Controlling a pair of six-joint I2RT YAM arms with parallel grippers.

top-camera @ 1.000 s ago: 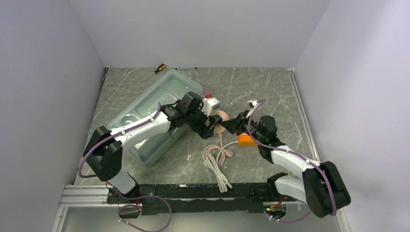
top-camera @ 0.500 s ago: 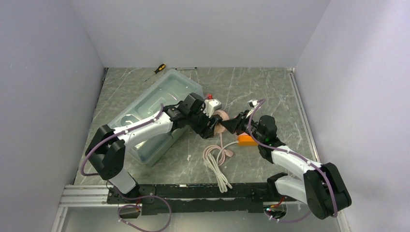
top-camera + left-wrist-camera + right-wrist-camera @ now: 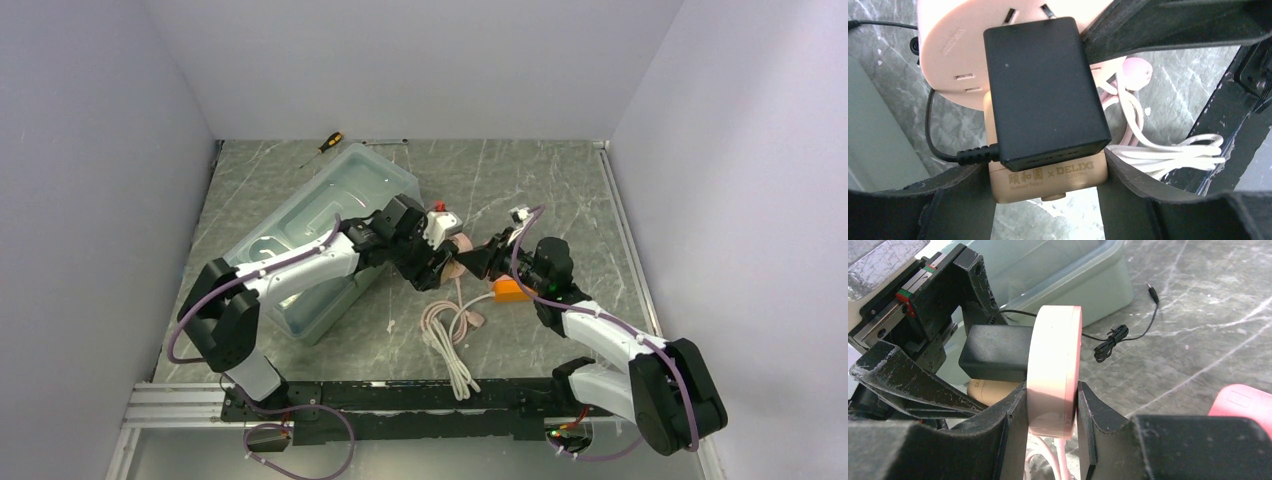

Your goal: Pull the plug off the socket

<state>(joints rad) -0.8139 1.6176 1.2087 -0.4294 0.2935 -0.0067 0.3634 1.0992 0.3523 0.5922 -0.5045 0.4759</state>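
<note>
A round pink socket [image 3: 1053, 375] stands on edge above the table, and my right gripper [image 3: 1050, 425] is shut on its rim. Two plugs sit in its face: a black adapter [image 3: 1045, 85] and, beneath it, a tan plug [image 3: 1048, 177] printed DELIXI. My left gripper [image 3: 1048, 200] is shut on the tan plug, one finger against each side. In the top view both grippers meet at the socket [image 3: 458, 255] mid-table, left gripper [image 3: 437, 262] facing right gripper [image 3: 470, 262].
A clear plastic bin [image 3: 320, 235] lies under the left arm. The socket's pale cord [image 3: 450, 335] is coiled on the table toward the near edge. An orange block [image 3: 510, 288] sits by the right wrist. A screwdriver [image 3: 328, 142] lies at the far left. A thin black cable [image 3: 1108, 342] trails from the adapter.
My left gripper has closed from wide open onto the tan plug and its wrist has shifted slightly. The right gripper has kept its hold on the socket.
</note>
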